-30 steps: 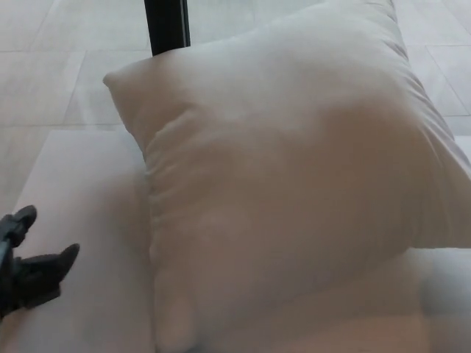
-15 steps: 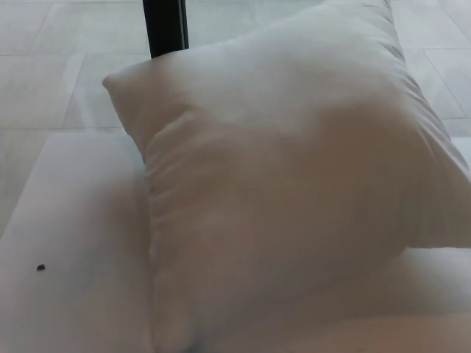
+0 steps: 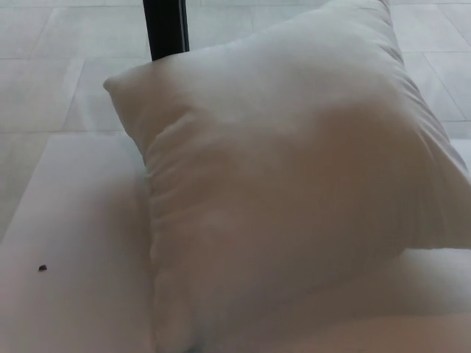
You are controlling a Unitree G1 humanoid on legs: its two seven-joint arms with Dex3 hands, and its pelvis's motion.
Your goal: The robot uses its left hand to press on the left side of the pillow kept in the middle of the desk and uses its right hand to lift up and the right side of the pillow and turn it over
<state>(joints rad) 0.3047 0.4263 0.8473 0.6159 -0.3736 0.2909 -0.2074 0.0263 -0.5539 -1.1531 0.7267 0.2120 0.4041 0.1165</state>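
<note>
Since a second ago the left robot hand has gone from the lower left corner of the head view, and the pillow has kept its place and tilt; neither robot hand shows now, so whether either is spread, closed or touching anything cannot be told. Much of the pillow is cut off: its top corner runs past the upper edge, its right side past the right edge, and its lower left corner past the bottom edge. What props it up is hidden behind its own bulk. It stands raised and tilted on the white bench, filling most of the view, with one blunt corner pointing up and to the left and a creased, gathered edge running almost straight down from below that corner to the bottom of the picture. Its broad face is turned toward the camera, the lower part in soft shadow. A small dark speck lies on the bench well left of the pillow. Behind the bench are a pale tiled floor and a black post, whose lower end is hidden by the pillow's upper edge.
</note>
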